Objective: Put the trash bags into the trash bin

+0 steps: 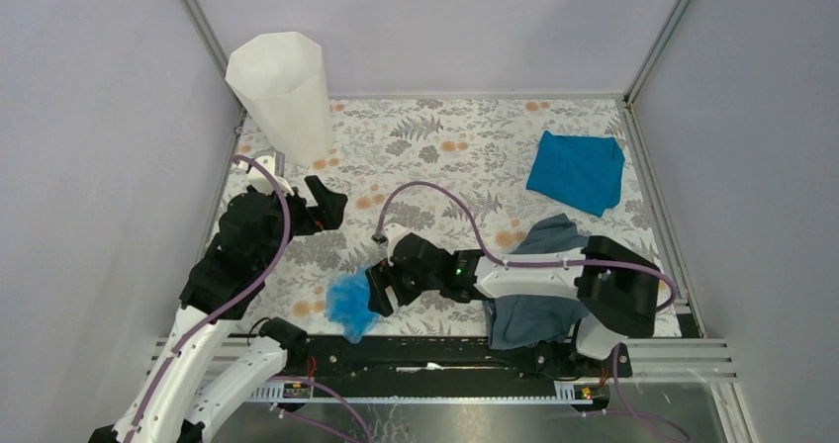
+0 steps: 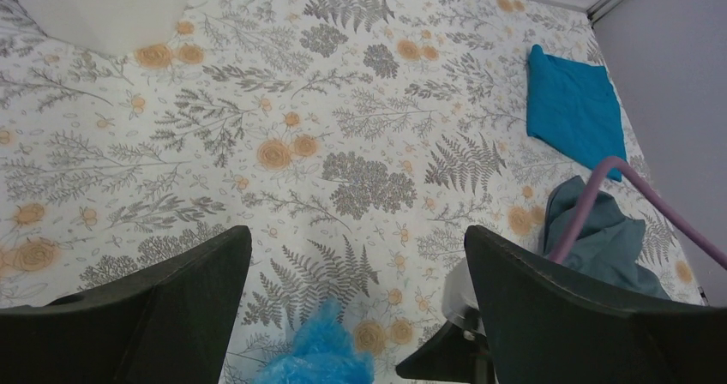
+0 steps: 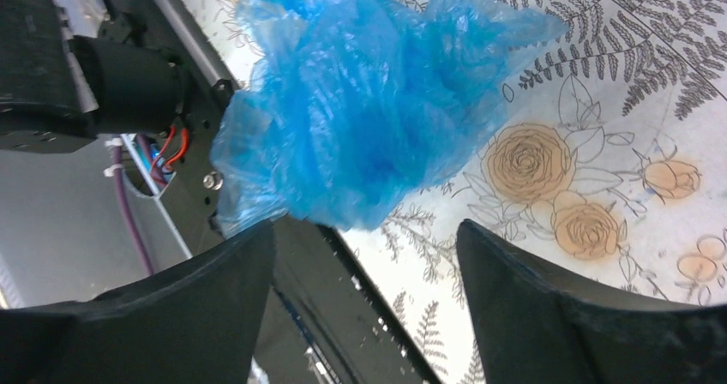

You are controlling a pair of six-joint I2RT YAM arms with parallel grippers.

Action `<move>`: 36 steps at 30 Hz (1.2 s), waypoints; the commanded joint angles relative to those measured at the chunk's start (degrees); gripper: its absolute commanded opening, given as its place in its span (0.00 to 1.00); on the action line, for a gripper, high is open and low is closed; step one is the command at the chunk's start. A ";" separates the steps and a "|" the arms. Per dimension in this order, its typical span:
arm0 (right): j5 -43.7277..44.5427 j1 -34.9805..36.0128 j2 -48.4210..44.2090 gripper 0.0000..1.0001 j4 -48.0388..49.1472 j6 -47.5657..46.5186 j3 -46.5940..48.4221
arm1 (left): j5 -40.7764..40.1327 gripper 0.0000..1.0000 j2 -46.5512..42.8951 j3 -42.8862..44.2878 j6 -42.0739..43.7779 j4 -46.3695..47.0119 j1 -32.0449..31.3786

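The trash bag (image 1: 349,303) is a crumpled translucent light-blue film lying at the table's near edge, partly over the black rail. It fills the upper middle of the right wrist view (image 3: 369,110) and shows at the bottom of the left wrist view (image 2: 319,358). My right gripper (image 1: 376,290) is open right beside the bag, jaws apart with nothing between them (image 3: 364,238). My left gripper (image 1: 326,204) is open and empty above the table's left side (image 2: 356,247). The white faceted trash bin (image 1: 282,92) stands upright at the far left corner.
A teal-blue cloth (image 1: 577,171) lies at the far right. A dark grey-blue cloth (image 1: 539,285) lies under the right arm at the near right. The black base rail (image 1: 445,349) runs along the near edge. Grey walls enclose the floral table (image 1: 445,156).
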 commanded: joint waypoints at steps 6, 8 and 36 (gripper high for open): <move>1.48 -0.04 8.66 0.59 15.59 2.53 2.32 | 4.14 0.99 -0.24 -3.10 -3.66 1.08 -0.17; 2.47 -0.12 8.83 0.41 17.24 1.36 1.80 | 5.61 0.99 0.31 -3.94 -4.91 0.59 -0.19; -2.04 -18.46 -15.08 0.00 21.96 -0.35 -20.84 | 30.02 0.73 10.56 -28.61 -27.65 29.22 -2.81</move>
